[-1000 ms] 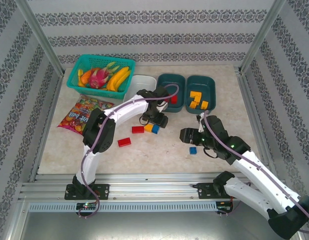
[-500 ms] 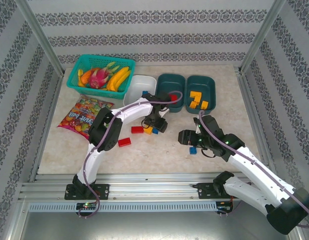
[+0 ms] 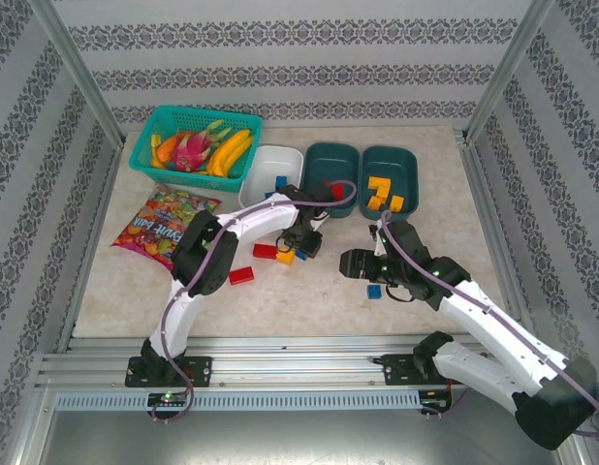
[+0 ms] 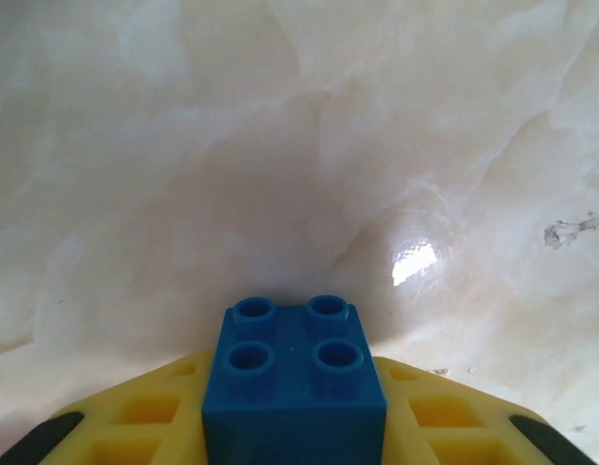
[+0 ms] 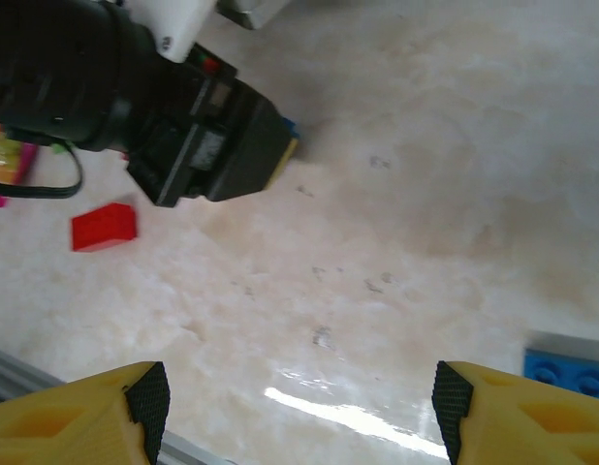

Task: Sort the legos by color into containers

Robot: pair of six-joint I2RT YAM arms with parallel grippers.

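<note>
Seen from above, both arms reach toward the middle of a pale, marble-patterned worktop (image 3: pixel 125 291). The left arm's fingers (image 4: pixel 135 421) are clenched on a blue brick (image 4: pixel 295 383), which sits studs-up between them, low over the worktop. An orange brick (image 3: pixel 285 258) and a red brick (image 3: pixel 266 251) lie just beside that grasp. The likeliest trouble is the blue brick slipping: it juts forward past the fingertips, so the hold looks shallow, and a quick lift could tip it out. The neighbouring bricks could also be dragged along if the fingers catch them. The right arm's fingers (image 5: pixel 86 412) are spread apart and empty above the worktop. A second blue brick (image 5: pixel 568 373) lies off to one side, just by one fingertip rather than between the two. Coming straight down would probably land a finger on it or push it away. The two arms are near each other, so careless moves could make them collide. At the far side, a white tub (image 3: pixel 270 160) already holds blue bricks. It stands right beside a teal tub (image 3: pixel 331 147) holding red, with another teal tub (image 3: pixel 391 148) of yellow-orange bricks beyond, so a drop slightly off target could put blue among red.
</note>
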